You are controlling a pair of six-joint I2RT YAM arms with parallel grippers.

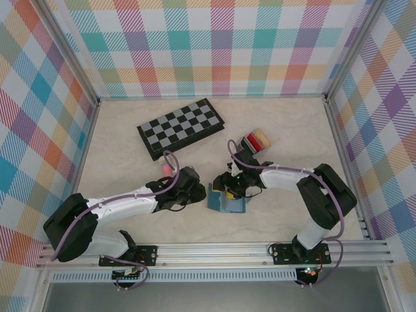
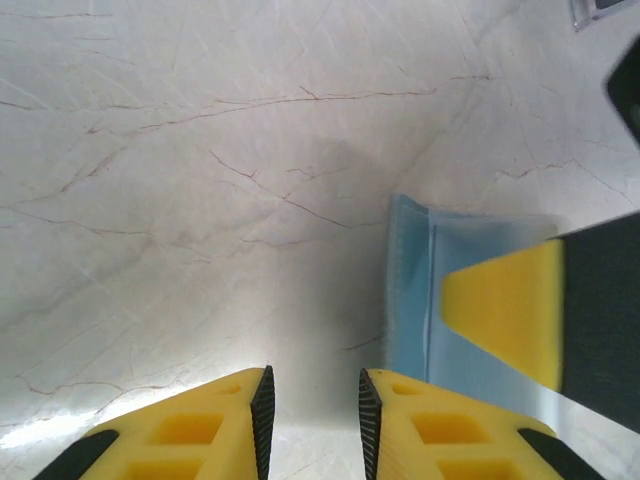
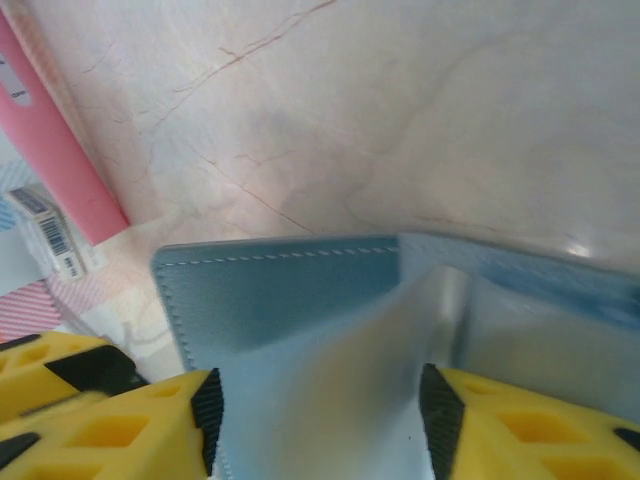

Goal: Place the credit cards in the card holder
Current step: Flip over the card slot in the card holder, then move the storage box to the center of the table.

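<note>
Wallet (image 1: 229, 205) opening seems done: it lies at centre, left gripper (image 2: 312, 420) and right gripper (image 3: 315, 420) released, empty. Next: fetch cards (image 1: 253, 140) above it.

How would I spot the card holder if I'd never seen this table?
Find the black-and-grey checkerboard on the pale table, then come toward the near edge, slightly right. The card holder lies there: a flat wallet, the only teal-blue thing on the table.

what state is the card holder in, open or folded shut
Open: the card holder has its flaps spread, the paler inside showing in the right wrist view.
</note>
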